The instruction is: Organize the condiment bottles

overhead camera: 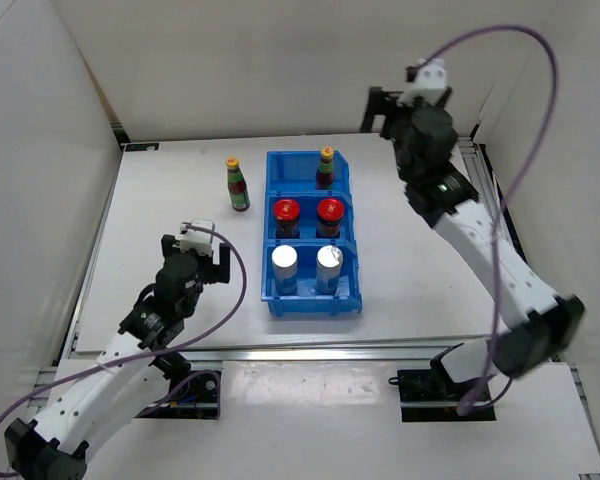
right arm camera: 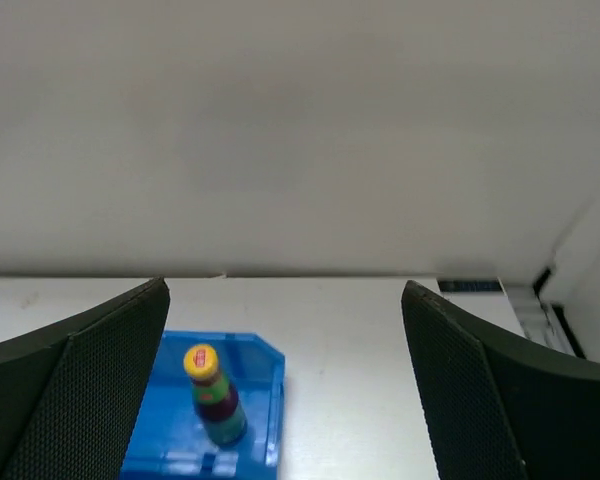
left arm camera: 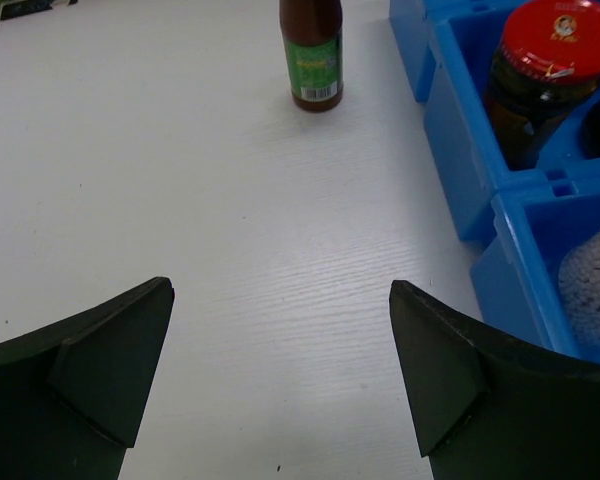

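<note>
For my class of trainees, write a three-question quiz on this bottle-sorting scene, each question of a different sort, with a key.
1. How many bottles stand inside the blue bin?
2. True or false: the yellow-capped bottle on the table stands left of the bin in the top view.
3. Which pair fills the bin's middle section: A white bottles, B red-lidded jars, C yellow-capped bottles?

Key: 1. Five. 2. True. 3. B.
</note>
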`<state>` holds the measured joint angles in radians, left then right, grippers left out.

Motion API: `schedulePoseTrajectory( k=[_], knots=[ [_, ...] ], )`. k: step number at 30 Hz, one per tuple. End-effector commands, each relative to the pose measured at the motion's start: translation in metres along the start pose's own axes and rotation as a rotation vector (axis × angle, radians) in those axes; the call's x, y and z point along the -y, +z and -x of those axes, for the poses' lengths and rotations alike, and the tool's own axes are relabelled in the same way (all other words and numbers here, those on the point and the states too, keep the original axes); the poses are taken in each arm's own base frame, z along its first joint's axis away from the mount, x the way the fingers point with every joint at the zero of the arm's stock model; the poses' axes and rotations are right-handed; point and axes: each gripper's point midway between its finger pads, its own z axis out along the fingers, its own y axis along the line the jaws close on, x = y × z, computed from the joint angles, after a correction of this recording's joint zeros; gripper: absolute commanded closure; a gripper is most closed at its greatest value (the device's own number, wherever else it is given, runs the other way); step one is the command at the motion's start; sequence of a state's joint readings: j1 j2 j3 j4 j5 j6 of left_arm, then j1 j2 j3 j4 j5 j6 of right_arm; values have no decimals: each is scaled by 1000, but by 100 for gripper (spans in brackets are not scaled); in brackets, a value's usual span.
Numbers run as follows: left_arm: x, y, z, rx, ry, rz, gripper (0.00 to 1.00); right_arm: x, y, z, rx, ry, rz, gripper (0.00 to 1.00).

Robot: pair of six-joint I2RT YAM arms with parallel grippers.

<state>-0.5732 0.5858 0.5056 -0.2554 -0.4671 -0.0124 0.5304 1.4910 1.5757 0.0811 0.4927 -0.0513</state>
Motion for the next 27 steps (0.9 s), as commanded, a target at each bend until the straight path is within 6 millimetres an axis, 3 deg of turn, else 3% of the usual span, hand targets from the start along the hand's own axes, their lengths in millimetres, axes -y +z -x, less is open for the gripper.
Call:
schedulePoseTrajectory(
  k=[1,2,3,4,5,6,7,8,9,10,11,12,13,15,17,18,22,27],
  knots=[
    [-7,9,6,-36,-21,47,0,38,-49,-77,-251,43,-167,0],
    [-2,12,18,-13,-37,20,0,46,-62,-95,-291,59,-202,0],
    [14,16,28,15,-53,-71,0,54,-81,-141,-379,43,-237,0],
    [19,21,40,49,-71,-105,0,66,-102,-144,-386,78,-274,0],
    [20,35,68,112,-148,-111,0,67,-115,-159,-404,190,-306,0],
    [31,42,83,140,-182,-181,0,64,-129,-171,-421,237,-303,0],
    [33,52,95,156,-209,-195,0,66,-156,-193,-440,273,-299,0],
    [34,74,109,150,-236,-188,0,69,-168,-201,-427,312,-324,0],
    [38,85,123,170,-239,-200,0,69,-178,-207,-405,361,-337,0],
    [36,96,129,172,-241,-188,0,62,-184,-193,-332,410,-291,0],
    [44,118,121,133,-217,-195,0,62,-191,-208,-332,378,-287,0],
    [46,125,142,172,-198,-207,0,61,-192,-205,-311,364,-274,0],
    [44,134,148,190,-193,-198,0,59,-193,-206,-312,333,-274,0],
    [46,161,147,167,-179,-195,0,60,-193,-209,-339,301,-306,0],
    [44,177,142,146,-170,-180,0,56,-193,-225,-407,236,-324,0],
    [43,189,130,114,-167,-171,0,55,-191,-227,-422,220,-327,0],
    [26,212,121,111,-185,-129,0,49,-185,-229,-436,178,-325,0],
    [20,238,106,91,-187,-97,0,46,-184,-231,-396,213,-289,0]
  ],
)
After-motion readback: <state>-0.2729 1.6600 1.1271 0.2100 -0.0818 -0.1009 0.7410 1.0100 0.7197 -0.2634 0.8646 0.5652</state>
